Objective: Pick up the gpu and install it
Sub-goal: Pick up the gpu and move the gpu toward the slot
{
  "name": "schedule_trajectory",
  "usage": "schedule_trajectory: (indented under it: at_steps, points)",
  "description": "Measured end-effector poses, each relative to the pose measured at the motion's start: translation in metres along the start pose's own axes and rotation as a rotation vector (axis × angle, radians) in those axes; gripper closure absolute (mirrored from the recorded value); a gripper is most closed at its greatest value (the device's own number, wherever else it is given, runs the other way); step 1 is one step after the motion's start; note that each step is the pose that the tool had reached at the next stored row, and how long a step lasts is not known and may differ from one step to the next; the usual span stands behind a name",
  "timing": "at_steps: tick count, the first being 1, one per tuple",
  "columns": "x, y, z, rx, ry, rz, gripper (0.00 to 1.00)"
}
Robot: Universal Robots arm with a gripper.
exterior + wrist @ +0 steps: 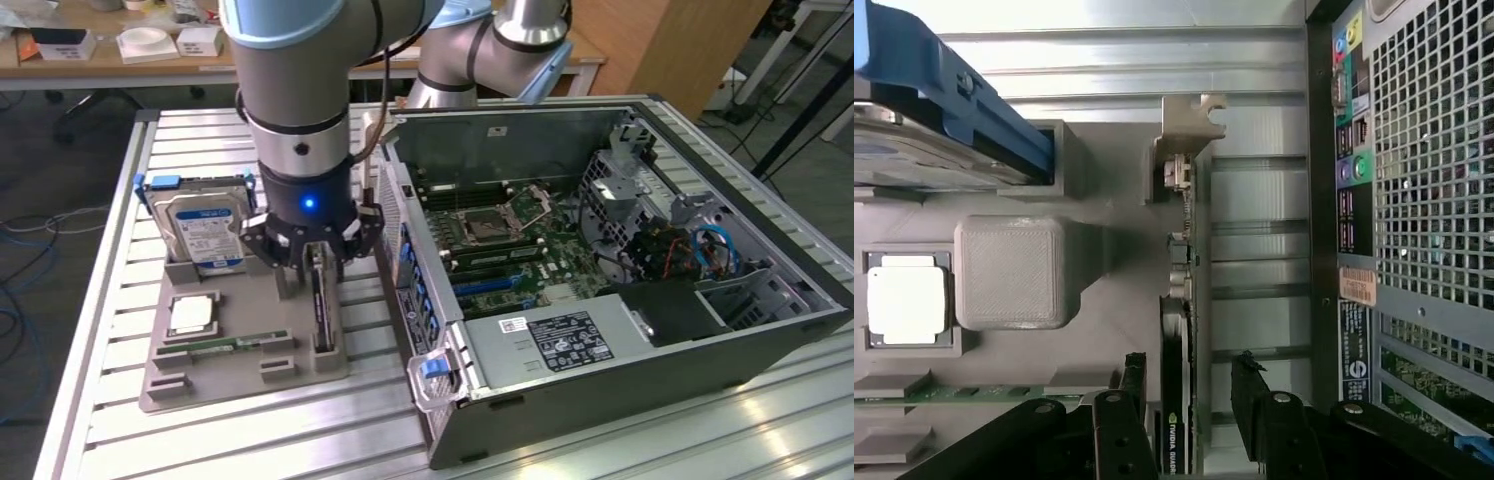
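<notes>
The gpu, a thin flat green circuit card with a black cooler block on one face and a silver end bracket, stands on its long edge in a slot of the grey moulded plastic holder tray on the slatted aluminium table. In the exterior view this is at about nine o'clock from the open black and silver computer case and just beside its rear wall. The black two-fingered gripper hangs directly over the card with its jaws spread wide. One of the fingers stands to either side of the cooler end, and as far as the wrist view shows neither touches the card, so nothing is in its grasp. In the exterior view the boxy silver hard drive with a blue label is at about ten o'clock from the gripper, and the square silver processor chip lies at about eight o'clock. I judge the card to be light and stiff but fragile, with bare solder joints, small components and an exposed edge connector that should not be pressed or scraped. The cooler block and the flat board face behind it look the soundest surfaces to clamp, near the card's middle so it hangs level. The smooth cooler may be slippery, so a firm, square hold would be wise.
</notes>
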State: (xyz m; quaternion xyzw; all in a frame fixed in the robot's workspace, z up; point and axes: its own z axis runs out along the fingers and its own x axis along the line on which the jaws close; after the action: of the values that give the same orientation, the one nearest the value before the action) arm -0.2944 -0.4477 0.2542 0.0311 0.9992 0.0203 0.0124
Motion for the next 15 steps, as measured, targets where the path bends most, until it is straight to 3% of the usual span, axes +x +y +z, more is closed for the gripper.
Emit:
schedule_trajectory:
  at_steps: [10,15]
  points:
    - [0.003,-0.0015,0.0177,-0.0002,0.0002,-0.006,0.53]
    - [0.003,-0.0017,0.0217,-0.0001,0.0004,-0.006,0.53]
